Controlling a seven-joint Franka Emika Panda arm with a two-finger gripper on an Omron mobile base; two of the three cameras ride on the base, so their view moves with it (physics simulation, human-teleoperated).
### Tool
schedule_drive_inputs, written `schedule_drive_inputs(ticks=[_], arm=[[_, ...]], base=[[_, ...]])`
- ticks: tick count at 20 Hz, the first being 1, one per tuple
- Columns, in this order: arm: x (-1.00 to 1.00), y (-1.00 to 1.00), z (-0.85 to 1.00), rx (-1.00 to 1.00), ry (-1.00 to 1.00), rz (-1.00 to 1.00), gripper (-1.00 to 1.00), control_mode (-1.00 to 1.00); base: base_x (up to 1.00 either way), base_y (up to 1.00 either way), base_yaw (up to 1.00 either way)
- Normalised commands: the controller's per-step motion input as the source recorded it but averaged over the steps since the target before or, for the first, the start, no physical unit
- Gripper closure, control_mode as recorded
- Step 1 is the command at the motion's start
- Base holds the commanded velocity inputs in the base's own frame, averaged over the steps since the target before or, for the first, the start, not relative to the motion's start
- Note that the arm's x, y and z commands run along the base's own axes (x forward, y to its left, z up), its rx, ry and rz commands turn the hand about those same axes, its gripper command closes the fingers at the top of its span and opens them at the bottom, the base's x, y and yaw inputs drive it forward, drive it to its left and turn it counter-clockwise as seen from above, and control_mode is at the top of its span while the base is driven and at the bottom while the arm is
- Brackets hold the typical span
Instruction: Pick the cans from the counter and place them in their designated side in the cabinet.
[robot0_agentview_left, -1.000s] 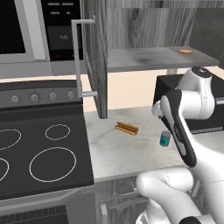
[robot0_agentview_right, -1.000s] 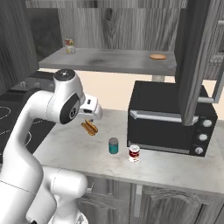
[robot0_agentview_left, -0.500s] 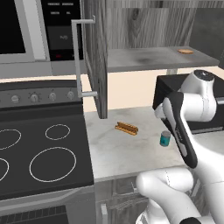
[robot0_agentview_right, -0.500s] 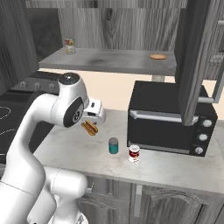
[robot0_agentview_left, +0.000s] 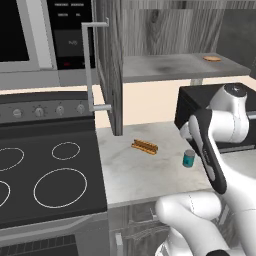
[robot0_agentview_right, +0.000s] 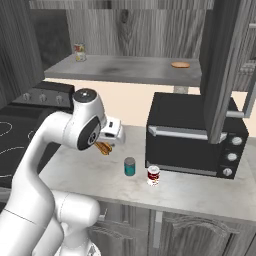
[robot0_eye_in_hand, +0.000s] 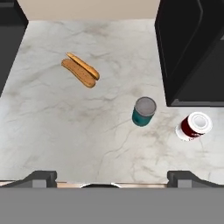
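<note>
Two cans stand on the marbled counter (robot0_eye_in_hand: 65, 127) in front of the black oven: a teal can (robot0_eye_in_hand: 144, 111) (robot0_agentview_right: 130, 166) (robot0_agentview_left: 188, 158) and, to its right, a red can (robot0_eye_in_hand: 194, 126) (robot0_agentview_right: 153, 175) with a white band. My gripper (robot0_eye_in_hand: 113, 178) (robot0_agentview_right: 112, 134) hangs well above the counter, open and holding nothing, looking down on both cans. The teal can lies slightly right of the line between my fingertips (robot0_eye_in_hand: 40, 178). The grey wood-grain cabinet (robot0_agentview_right: 125, 67) (robot0_agentview_left: 170, 65) stands open above, with its shelf showing.
A hot dog in a bun (robot0_eye_in_hand: 80, 70) (robot0_agentview_left: 144, 146) lies on the counter left of the cans. The black oven (robot0_agentview_right: 195, 135) stands close behind the red can. The stovetop (robot0_agentview_left: 45, 175) is at the left. Open cabinet doors (robot0_agentview_left: 107, 65) (robot0_agentview_right: 222, 70) jut forward. A jar (robot0_agentview_right: 79, 52) and a flat biscuit (robot0_agentview_right: 180, 64) sit on the shelf.
The arm has leaned a little further over the counter and the hand has sunk slightly towards the cans. The cans and hot dog have not moved.
</note>
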Motion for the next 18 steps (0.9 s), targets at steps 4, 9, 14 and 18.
schedule_drive_inputs(ticks=[4,9,14,18], arm=[[0.0,-0.11,-0.18,0.0,0.0,0.0,-1.0,-1.0],[0.0,-0.09,-0.18,0.0,0.0,0.0,-1.0,-1.0],[0.0,-0.08,-0.17,-0.01,0.0,0.0,-1.0,-1.0],[0.0,-0.1,-0.18,0.0,0.0,0.0,-1.0,-1.0]], base=[[0.0,0.0,0.0],[0.0,0.0,0.0],[0.0,0.0,0.0],[0.0,0.0,0.0]])
